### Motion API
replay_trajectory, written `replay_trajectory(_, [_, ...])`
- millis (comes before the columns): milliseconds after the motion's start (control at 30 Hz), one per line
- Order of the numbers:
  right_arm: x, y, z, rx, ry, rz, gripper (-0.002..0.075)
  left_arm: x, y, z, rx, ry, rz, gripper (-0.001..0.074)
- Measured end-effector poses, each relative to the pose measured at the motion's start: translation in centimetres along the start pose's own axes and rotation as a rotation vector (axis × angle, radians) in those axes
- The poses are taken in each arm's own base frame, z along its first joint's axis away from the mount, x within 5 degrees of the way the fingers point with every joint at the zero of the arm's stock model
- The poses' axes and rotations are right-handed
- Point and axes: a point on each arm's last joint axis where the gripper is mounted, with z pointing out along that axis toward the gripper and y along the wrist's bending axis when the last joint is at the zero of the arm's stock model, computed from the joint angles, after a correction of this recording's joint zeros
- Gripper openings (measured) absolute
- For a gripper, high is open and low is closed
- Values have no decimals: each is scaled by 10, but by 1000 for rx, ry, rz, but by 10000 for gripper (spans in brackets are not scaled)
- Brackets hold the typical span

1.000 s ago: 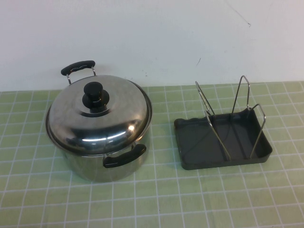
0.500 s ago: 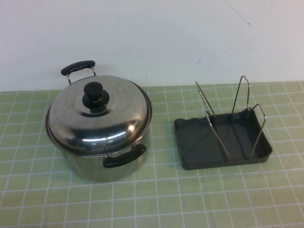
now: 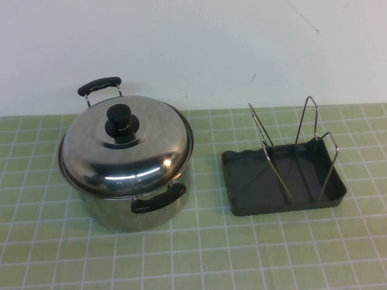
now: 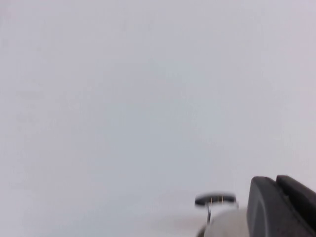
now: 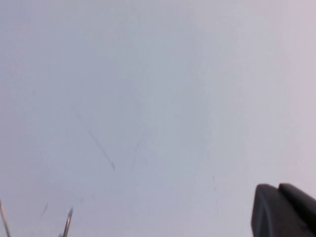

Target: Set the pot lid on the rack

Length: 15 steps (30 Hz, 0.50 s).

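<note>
- Left gripper point(image 4: 281, 207): visible only in my left wrist view, as a dark finger part at the frame corner; absent from the high view, so it hangs off the table area on my own side. It is closed, and nothing is seen in its hold.
- Right gripper point(image 5: 284, 210): likewise only a dark finger part in my right wrist view, facing the pale wall; it is closed too, and no object shows in it.
- Pot lid point(image 3: 124, 148): seated flat on the steel pot point(image 3: 115, 211) at the left of the table, black knob point(image 3: 121, 121) upright at its centre.
- Rack point(image 3: 284, 178): on the right of the green gridded mat point(image 3: 199, 254), just beside the pot but apart from it; its wire loops point(image 3: 269, 157) stand upright, and the slots between them run near to far.
- Governing relation: the lid lies on my left side and the far pot handle point(image 4: 215, 200) shows in my left wrist view, so I judge my left arm the nearer one for grasping the knob.
- Judged requirement: the lid lies horizontal while the slots are vertical, so it must be lifted, carried right, and tipped on edge in line with the loops.
- Task stage: not yet begun; the lid is untouched.
</note>
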Motion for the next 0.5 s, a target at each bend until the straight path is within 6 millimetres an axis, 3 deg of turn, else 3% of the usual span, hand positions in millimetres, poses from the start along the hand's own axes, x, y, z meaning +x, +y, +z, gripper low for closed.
replay_trajectory(200, [-16,-2,-1,23,-176,-4,-1,-12,-2,-1,19,-130,0,-2])
replay_trajectory(400, [-20,-3,-2,37,-216,-30,-1,-23,-3,-3,32,-251,-28,-2])
replay_trajectory(500, [-24,-4,-1,43,-206,-86,-1,-24,-3,-2,26,-220,-35,-2])
